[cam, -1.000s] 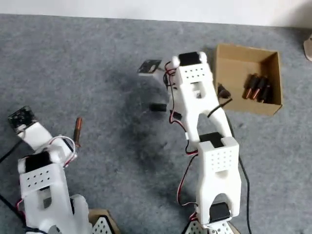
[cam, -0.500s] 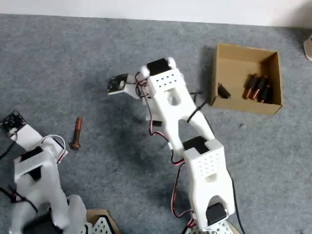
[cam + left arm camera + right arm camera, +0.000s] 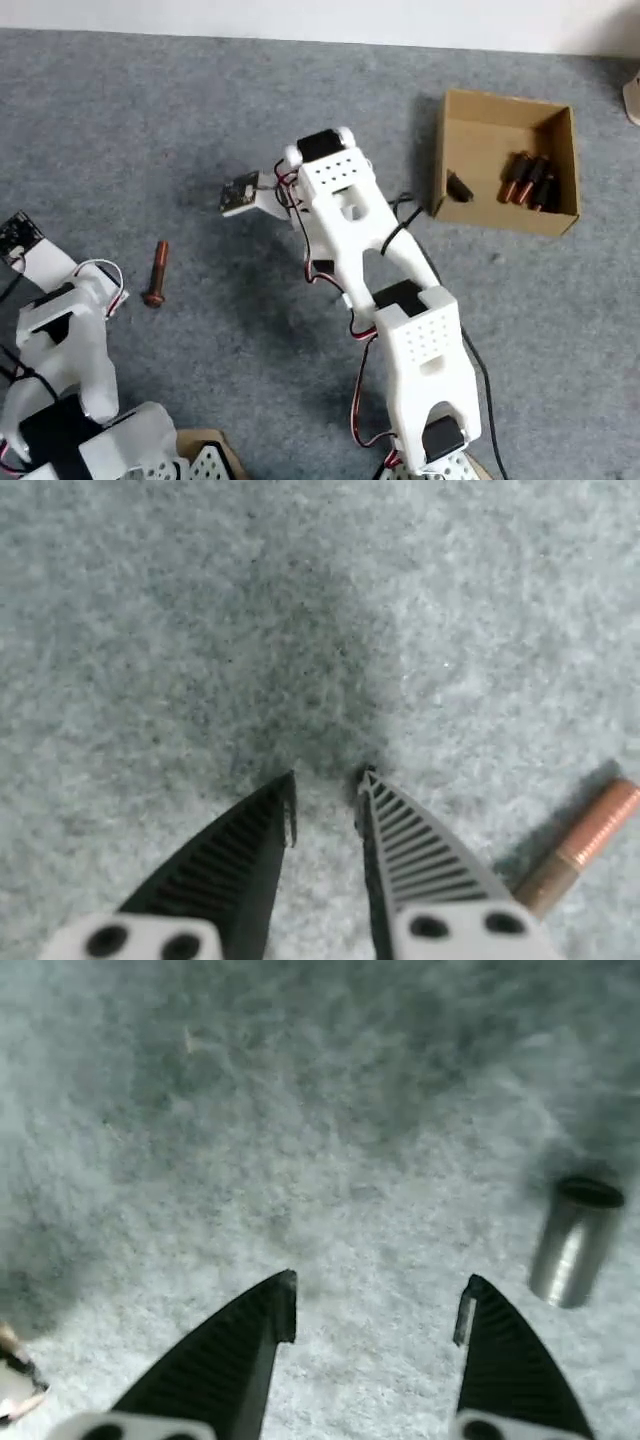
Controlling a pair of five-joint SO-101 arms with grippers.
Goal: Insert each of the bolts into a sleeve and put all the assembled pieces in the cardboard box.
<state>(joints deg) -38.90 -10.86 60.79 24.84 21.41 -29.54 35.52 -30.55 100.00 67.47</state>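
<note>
Since a second ago: a leftward swing of the right arm (image 3: pixel 345 215), from beside the cardboard box (image 3: pixel 505 221) out over the middle of the grey carpet (image 3: pixel 150 120), and a retreat of the left arm (image 3: pixel 65 335) toward its base, away from the bolt (image 3: pixel 155 272). No shift of the bolt over the last half second. In the high view: bolt flat on the carpet, copper-coloured, head toward the near side, apart from both arms and nearer the left one. Cardboard box at the far right of the carpet, open on top, well apart from the bolt; inside it, a cluster of assembled pieces (image 3: pixel 527 180) side by side near the right wall, plus a small dark piece (image 3: pixel 458 187) by the left wall, too small to identify. Right arm stretched from its base at the near edge toward the far left, ending over bare carpet between bolt and box. In the left wrist view: left gripper (image 3: pixel 327 798) pointing down at the carpet, its two black fingers a narrow gap apart and empty; bolt lying near one finger. In the right wrist view: right gripper (image 3: pixel 375 1305) spread wide over the carpet, empty; a grey metal sleeve (image 3: pixel 575 1242) lying on its side, hollow end showing, a little beyond one fingertip and apart from it.
</note>
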